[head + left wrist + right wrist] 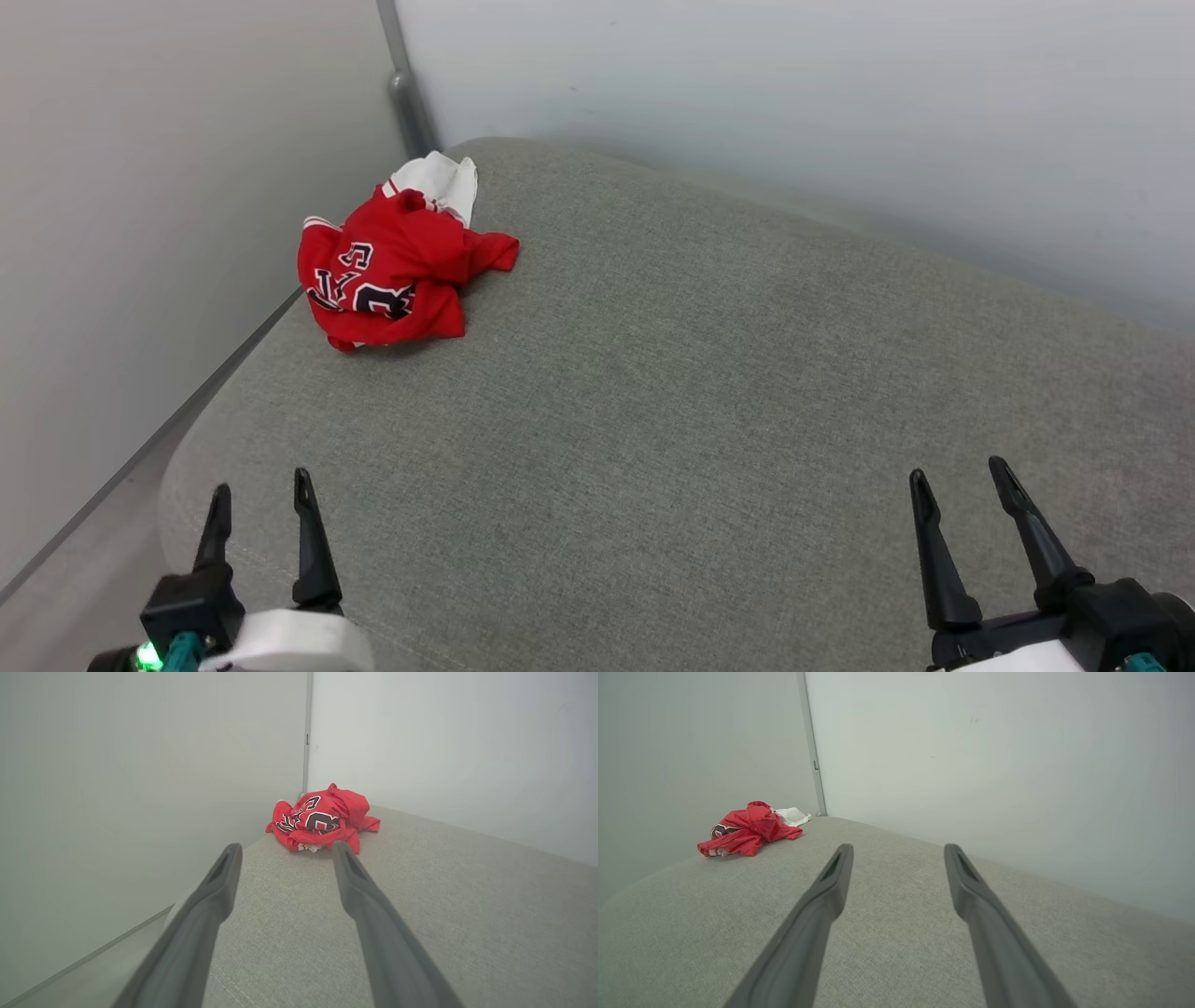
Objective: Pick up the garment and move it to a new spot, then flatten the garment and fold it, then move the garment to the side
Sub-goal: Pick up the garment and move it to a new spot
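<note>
your left gripper stands with fingers spread and empty, and so does your right gripper. the red jersey lies crumpled at the far left corner of the grey cushion, close to the wall and the corner post. from the left gripper it sits at about 1 o'clock. from the right it is at 10 o'clock and well apart, so the left arm is nearer. the heap runs roughly 1 to 7 o'clock (white sleeve at the far end). the cushion edge falls away at its 9 o'clock, and bare fabric opens toward 3 and 5 o'clock.
</note>
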Controlling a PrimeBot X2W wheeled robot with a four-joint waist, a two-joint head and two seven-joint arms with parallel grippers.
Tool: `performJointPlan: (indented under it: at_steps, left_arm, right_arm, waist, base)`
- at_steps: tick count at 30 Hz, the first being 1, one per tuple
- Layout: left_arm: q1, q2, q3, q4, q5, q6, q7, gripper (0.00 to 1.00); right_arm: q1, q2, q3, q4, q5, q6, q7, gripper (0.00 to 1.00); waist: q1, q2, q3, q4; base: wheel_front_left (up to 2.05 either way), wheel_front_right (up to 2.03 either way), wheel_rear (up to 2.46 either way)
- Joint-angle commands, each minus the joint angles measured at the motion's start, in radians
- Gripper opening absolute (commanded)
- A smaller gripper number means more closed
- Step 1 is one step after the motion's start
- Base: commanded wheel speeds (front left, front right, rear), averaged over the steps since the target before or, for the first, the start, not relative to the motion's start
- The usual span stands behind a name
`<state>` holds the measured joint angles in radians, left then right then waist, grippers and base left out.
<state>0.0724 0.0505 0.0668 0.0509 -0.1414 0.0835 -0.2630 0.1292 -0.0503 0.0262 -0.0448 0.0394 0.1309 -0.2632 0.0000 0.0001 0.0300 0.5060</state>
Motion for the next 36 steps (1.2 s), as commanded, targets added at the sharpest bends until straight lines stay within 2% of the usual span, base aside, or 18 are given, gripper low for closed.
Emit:
performJointPlan:
  at_steps: [1, 7, 16, 22, 30, 33, 36]
  left_arm:
    - [-0.022, 0.001, 0.004, 0.002, 0.006, -0.006, -0.003, 1.00]
    - [-0.202, 0.035, 0.087, 0.052, -0.004, -0.068, -0.003, 1.00]
    - [-0.563, 0.148, 0.219, 0.167, -0.056, -0.128, -0.003, 1.00]
    - [-0.779, 0.239, 0.268, 0.288, -0.079, -0.161, -0.003, 1.00]
    - [-0.987, 0.397, 0.257, 0.535, -0.118, -0.203, 0.026, 1.00]
    - [-1.048, 0.448, 0.227, 0.642, -0.175, -0.212, 0.113, 1.00]
    - [-1.075, 0.489, 0.124, 0.702, -0.278, -0.212, 0.238, 1.00]
  right_arm:
    - [0.005, 0.000, -0.002, -0.004, -0.003, 0.000, -0.002, 1.00]
    - [-0.031, 0.000, -0.008, -0.025, -0.045, 0.000, -0.003, 1.00]
    - [-0.128, 0.000, -0.039, -0.085, -0.141, 0.000, -0.002, 1.00]
    - [-0.184, -0.001, -0.048, -0.140, -0.197, 0.000, -0.002, 1.00]
    - [-0.243, -0.031, -0.050, -0.222, -0.233, 0.000, -0.002, 1.00]
    - [-0.254, -0.043, -0.051, -0.253, -0.242, 0.000, -0.002, 1.00]
    - [-0.257, -0.054, -0.050, -0.279, -0.247, 0.000, -0.002, 1.00]
  waist:
    - [0.0000, -0.0001, 0.003, -0.001]
    - [0.0000, -0.0001, 0.070, -0.028]
    - [0.0000, -0.0001, 0.277, -0.099]
    - [0.0000, -0.0001, 0.401, -0.137]
    - [0.0000, -0.0001, 0.524, -0.170]
    - [0.0000, -0.0001, 0.559, -0.182]
    - [0.0000, -0.0001, 0.588, -0.191]
  base:
    - [0.00, 0.00, 0.00]
    - [0.00, 0.00, 0.00]
    - [0.00, 0.00, 0.00]
    - [0.00, 0.00, 0.00]
    - [0.00, 0.00, 0.00]
    - [0.00, 0.00, 0.00]
    - [0.00, 0.00, 0.00]
